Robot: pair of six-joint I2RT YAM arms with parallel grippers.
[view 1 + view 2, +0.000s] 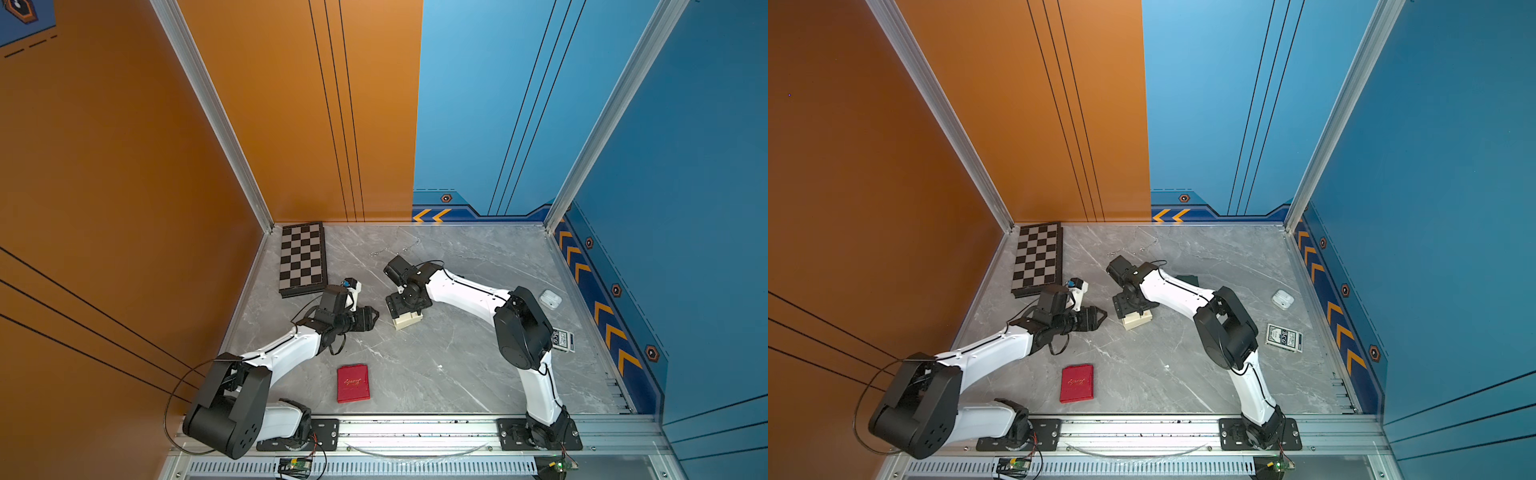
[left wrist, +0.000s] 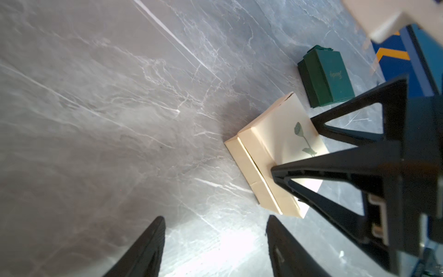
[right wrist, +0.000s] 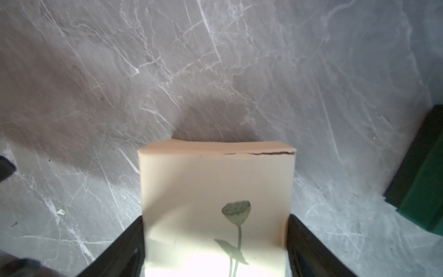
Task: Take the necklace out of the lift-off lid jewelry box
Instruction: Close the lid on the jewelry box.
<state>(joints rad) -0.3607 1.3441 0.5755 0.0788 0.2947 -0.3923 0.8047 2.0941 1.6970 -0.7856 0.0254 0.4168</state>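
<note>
None of the necklace is visible; it is judged to lie inside the cream jewelry box (image 1: 408, 321), set mid-tabletop (image 1: 440, 374) with its lid (image 3: 215, 182) on. The lid is clasped on both sides by the right hand (image 3: 215, 217). The left hand (image 2: 215, 218) is held spread and empty nearby. Lid removal and extraction remain.
</note>
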